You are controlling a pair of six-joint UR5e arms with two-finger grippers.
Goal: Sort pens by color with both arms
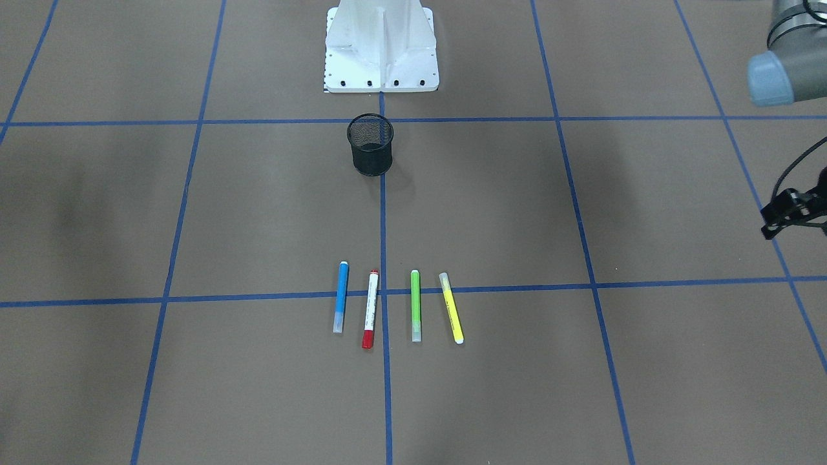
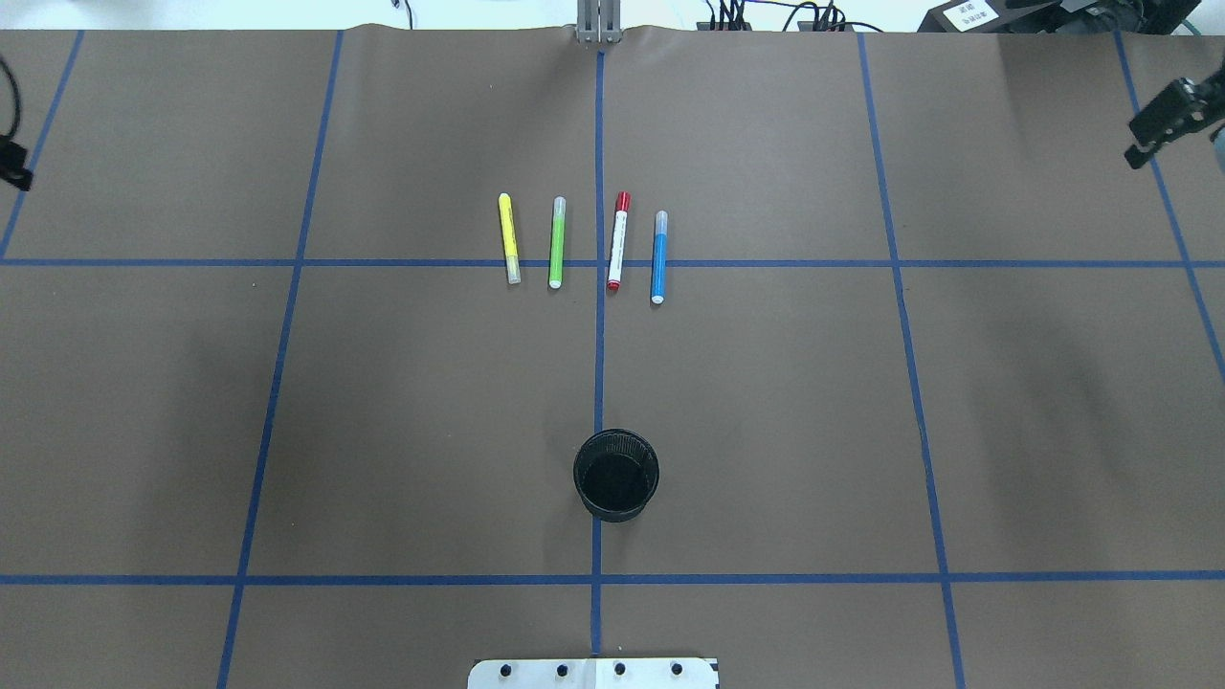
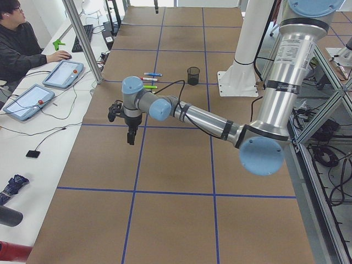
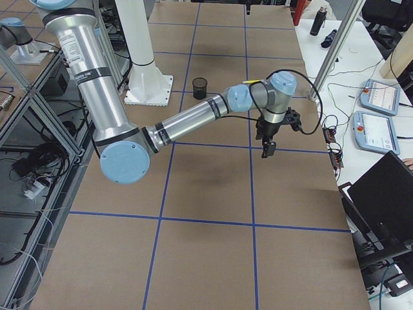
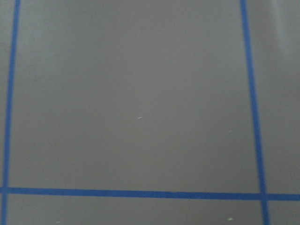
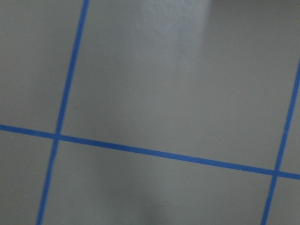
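Observation:
Four pens lie side by side across a blue tape line at mid-table: a blue pen, a white pen with a red cap, a lime green pen and a yellow pen. My left gripper hangs over bare table far out to the left, well away from them. My right gripper hangs far out to the right, likewise apart. Only black edges of the grippers show in the overhead and front views, so I cannot tell whether either is open or shut. Both wrist views show only brown paper and tape.
A black mesh cup stands upright on the centre line between the pens and the white base pedestal. A person sits at a side bench with tablets. A laptop sits on the same bench.

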